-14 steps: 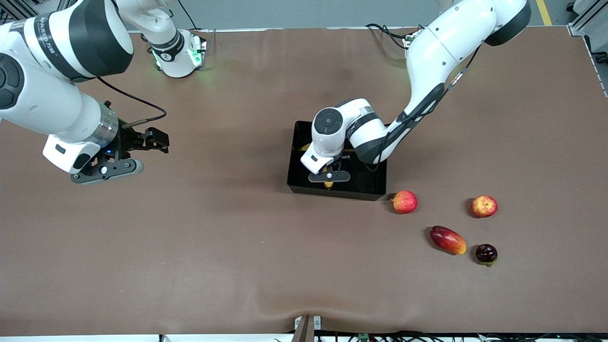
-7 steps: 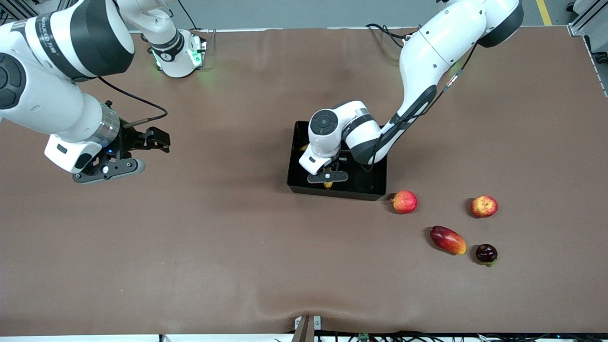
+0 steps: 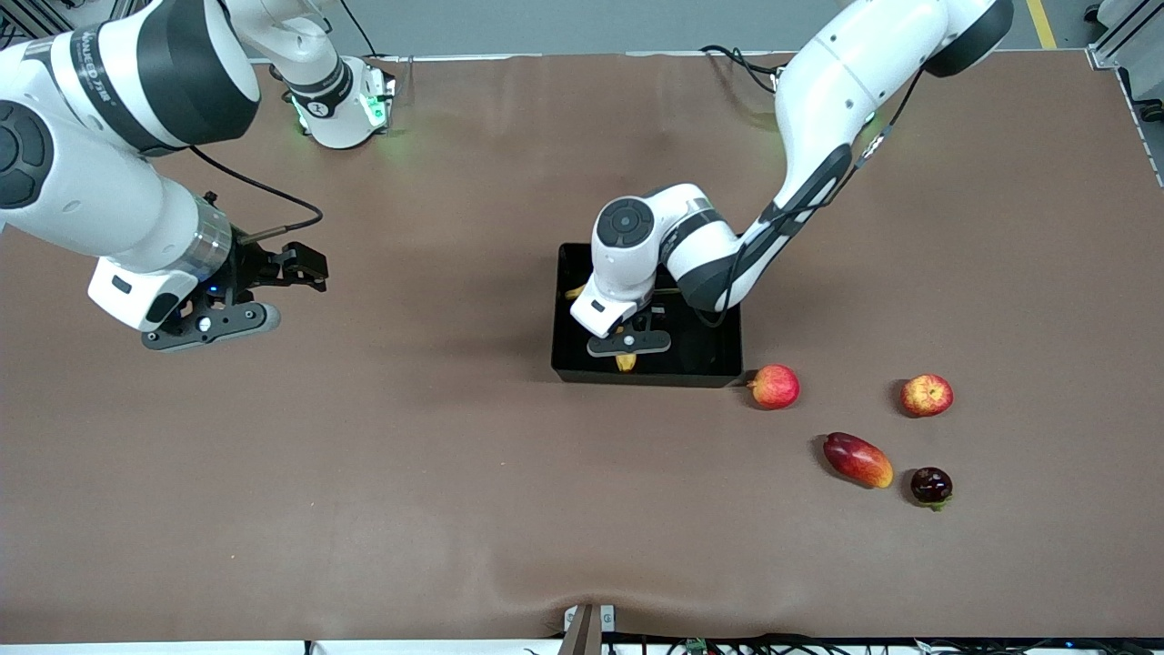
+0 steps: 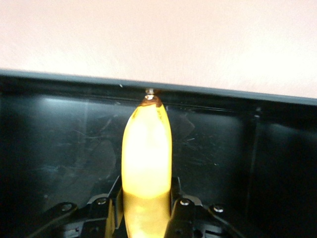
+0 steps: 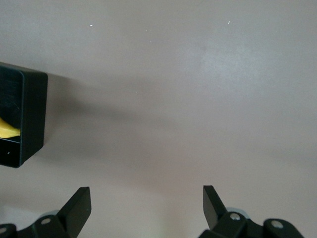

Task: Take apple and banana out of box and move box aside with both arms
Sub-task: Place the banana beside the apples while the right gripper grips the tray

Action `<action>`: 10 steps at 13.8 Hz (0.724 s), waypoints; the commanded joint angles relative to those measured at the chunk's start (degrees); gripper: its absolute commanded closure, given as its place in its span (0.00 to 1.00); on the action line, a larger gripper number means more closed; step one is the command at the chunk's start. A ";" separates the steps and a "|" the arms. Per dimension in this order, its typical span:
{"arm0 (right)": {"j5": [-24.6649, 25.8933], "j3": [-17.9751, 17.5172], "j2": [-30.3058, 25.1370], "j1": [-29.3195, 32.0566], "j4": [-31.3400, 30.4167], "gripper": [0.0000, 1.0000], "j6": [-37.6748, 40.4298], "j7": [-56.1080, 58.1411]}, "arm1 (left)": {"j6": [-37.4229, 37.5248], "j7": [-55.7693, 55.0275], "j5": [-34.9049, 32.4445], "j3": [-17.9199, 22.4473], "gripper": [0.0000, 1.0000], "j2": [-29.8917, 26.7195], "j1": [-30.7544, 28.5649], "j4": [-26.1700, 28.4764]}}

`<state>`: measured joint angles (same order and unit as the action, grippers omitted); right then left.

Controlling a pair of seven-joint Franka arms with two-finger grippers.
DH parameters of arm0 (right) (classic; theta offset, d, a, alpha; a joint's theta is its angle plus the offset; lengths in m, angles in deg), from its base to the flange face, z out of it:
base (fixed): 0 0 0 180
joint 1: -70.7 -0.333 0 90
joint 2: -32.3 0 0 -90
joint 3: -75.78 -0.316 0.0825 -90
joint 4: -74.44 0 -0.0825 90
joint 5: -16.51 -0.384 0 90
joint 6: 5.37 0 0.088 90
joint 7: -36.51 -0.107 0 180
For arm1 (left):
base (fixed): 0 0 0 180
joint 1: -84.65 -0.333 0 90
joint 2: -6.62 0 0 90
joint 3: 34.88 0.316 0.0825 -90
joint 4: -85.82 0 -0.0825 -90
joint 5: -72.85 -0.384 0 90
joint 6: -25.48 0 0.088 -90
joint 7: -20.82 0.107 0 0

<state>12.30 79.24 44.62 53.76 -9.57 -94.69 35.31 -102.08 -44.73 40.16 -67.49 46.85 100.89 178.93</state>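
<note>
Looking down from the front camera, you see the left gripper [image 3: 627,350] inside the black tray [image 3: 705,359], its fingers clamped on the banana [image 4: 146,153]. Your left wrist view shows the banana between the fingers, its brown tip touching or nearly touching the tray's wall. The tray sits near the middle of the table [image 3: 455,455].

Just beside the tray's corner, toward the left arm's end, you find one red apple [image 3: 774,386] on the table. A second apple [image 3: 927,395] lies farther toward that end, with the mango-like fruit [image 3: 857,459] and a dark purple fruit [image 3: 931,485] nearer the front camera.

Your right gripper [image 3: 238,296] waits over bare table toward the right arm's end, its fingers [image 5: 79,206] spread apart and holding nothing.
</note>
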 commanded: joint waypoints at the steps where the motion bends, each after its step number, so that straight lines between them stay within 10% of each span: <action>1: -0.79 0.05 -0.98 -0.37 -0.98 0.00 -0.15 -0.56 | 3.36 -1.15 1.56 -0.08 1.00 -6.81 -0.86 0.94; 10: -1.05 0.14 3.31 -11.96 -0.89 0.00 -7.52 -15.22 | 18.81 6.11 6.23 -0.34 1.00 -17.29 -11.74 2.25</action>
<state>11.83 78.90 46.21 44.08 -10.81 -100.42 24.77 -86.47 -42.29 44.46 -67.53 32.26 92.31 179.04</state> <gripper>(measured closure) 0.000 0.612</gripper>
